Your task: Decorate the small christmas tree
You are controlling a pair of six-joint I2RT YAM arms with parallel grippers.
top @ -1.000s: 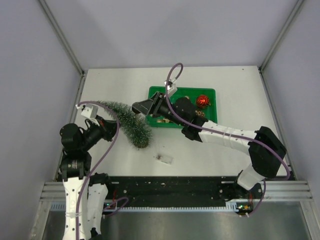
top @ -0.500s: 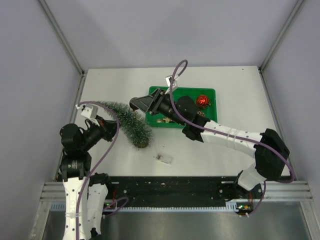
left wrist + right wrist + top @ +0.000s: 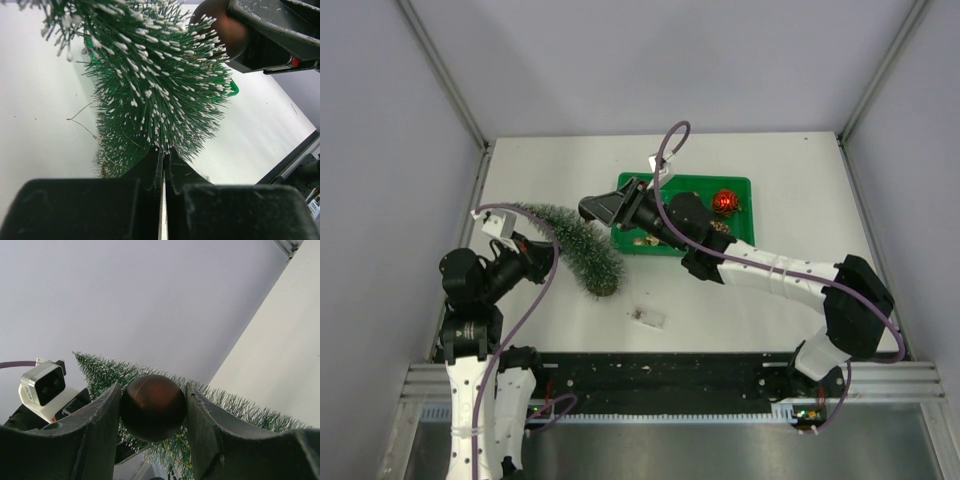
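Bristles bend, so grab the small christmas tree (image 3: 575,245) by its stem; left gripper (image 3: 163,153) pinches it shut, right gripper (image 3: 152,390) holds a brown ball (image 3: 152,409).

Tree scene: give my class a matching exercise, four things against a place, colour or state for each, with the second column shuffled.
Things
1 tree
2 brown ball
3 red ball
4 left gripper

Place, colour or state
A in the tray
B shut on the tree
C green, white-tipped
D held by the right gripper

Pairs: 1-C, 2-D, 3-A, 4-B
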